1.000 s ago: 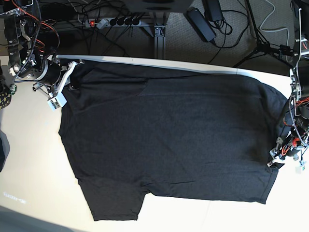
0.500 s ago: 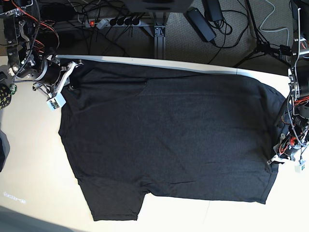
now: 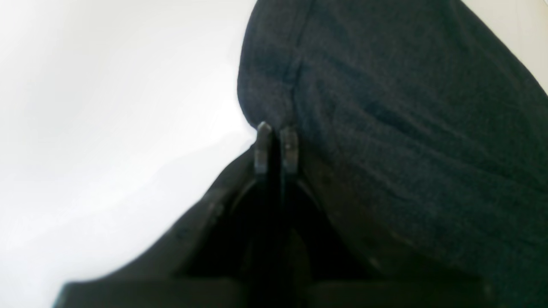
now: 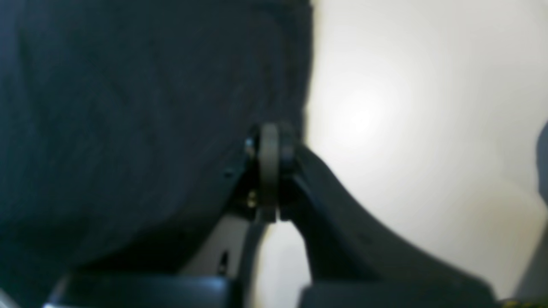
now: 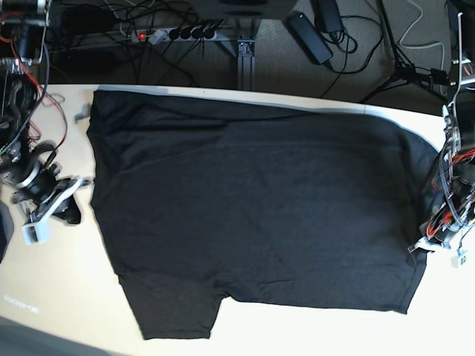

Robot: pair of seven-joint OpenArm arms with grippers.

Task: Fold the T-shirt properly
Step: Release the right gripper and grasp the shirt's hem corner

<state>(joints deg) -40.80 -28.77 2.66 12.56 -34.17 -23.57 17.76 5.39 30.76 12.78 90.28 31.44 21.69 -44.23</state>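
Scanning order: base view, left edge to right edge.
Right end effector: clenched, jaws pressed together. It is moving well above the worktop, just beside the shoulder-end edge of the T-shirt. No fabric is pinched, though the wrist view is blurred.
Direction of garment from the right end effector: toward the view's right, with dark fabric reaching the near side of the fingertips.
T-shirt position: spread flat on the worktop, plain side up, covering most of it. One sleeve projects toward the near edge at lower left.
Long axis: runs across the view, shoulders on the left and hem on the right.
Left end effector: jaws drawn almost together at the hem's near corner, apparently grasping the fabric edge there.
Nearer arm: the left, already at the fabric; the right is alongside.
Judged requirement: the next fold depends on the right end effector also grasping the shoulder-end edge, to fold the near side across the long axis.
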